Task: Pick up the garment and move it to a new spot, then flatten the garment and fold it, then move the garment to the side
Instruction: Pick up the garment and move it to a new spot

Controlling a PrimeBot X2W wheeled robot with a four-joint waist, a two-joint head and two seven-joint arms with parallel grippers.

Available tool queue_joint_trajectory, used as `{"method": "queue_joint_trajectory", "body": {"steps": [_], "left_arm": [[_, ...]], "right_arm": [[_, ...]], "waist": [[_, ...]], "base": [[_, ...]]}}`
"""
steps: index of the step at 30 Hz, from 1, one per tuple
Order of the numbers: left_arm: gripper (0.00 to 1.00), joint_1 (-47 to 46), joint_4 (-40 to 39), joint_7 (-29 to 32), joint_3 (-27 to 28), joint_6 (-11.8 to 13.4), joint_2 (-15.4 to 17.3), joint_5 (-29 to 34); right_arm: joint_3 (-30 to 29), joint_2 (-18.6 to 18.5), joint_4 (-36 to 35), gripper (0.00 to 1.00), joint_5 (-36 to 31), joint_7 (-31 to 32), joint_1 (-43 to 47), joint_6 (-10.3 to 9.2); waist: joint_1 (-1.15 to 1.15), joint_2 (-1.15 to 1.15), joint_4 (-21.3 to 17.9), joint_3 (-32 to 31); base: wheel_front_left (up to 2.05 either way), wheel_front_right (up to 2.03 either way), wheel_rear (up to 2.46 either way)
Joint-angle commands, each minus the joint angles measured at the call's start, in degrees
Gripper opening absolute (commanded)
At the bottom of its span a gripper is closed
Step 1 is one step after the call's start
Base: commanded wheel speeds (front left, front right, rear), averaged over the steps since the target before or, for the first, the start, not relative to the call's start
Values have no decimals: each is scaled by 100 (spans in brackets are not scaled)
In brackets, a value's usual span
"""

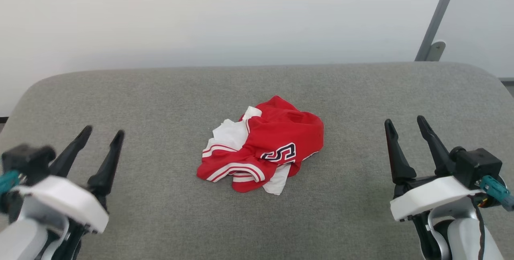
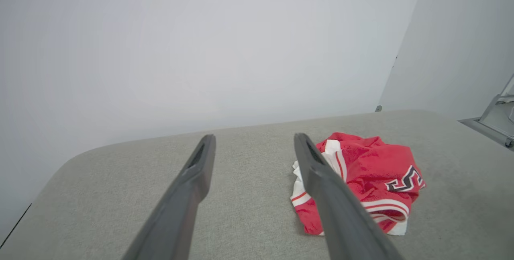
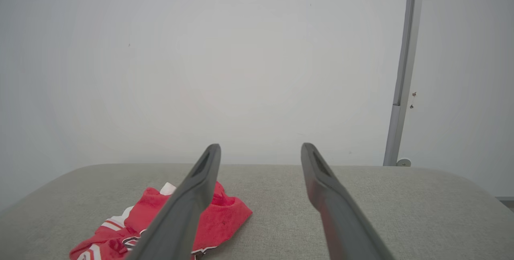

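Garment (image 1: 277,143): red jersey shirt with white sleeves and red-and-white stripe trim. Condition: crumpled into a loose, rumpled heap, not flattened, not folded. Markings: part of a black, white-outlined figure shows on the near fold; the rest is lost in creases. White cloth pokes out at the heap's left side and near edge. Location: about mid-way across the grey cloth-covered counter (image 1: 160,103), lying free.

garment (image 1: 277,136), one black "S" or "5"

Lab-like room: blank white wall (image 1: 200,11), grey padded table (image 1: 160,99), metal post (image 1: 437,15).
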Motion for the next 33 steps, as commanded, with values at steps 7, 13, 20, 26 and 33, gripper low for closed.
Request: {"method": "queue_joint_trajectory", "body": {"steps": [7,13,20,26,33], "left_arm": [[100,1115,-352,-299,688,356,27,63],[100,2133,-604,-305,1976,104,-625,672],[100,2808,-542,-305,2931,-388,-1347,1310],[100,2975,-393,-306,3366,-812,-1860,1707],[100,3071,-271,-307,3676,-1124,-2298,2031]], "right_arm": [[-46,18,-46,100,21,41,196,-2],[-91,26,-76,100,29,56,333,-2],[-147,36,-89,100,34,54,408,-2],[-217,60,-115,100,1,52,470,-2],[-234,78,-125,100,-42,17,487,-2]], "waist": [[0,0,102,-118],[0,0,181,-168],[0,0,245,-205],[0,0,287,-208],[0,0,281,-209]], "base": [[0,0,0],[0,0,0],[0,0,0],[0,0,0],[0,0,0]]}}
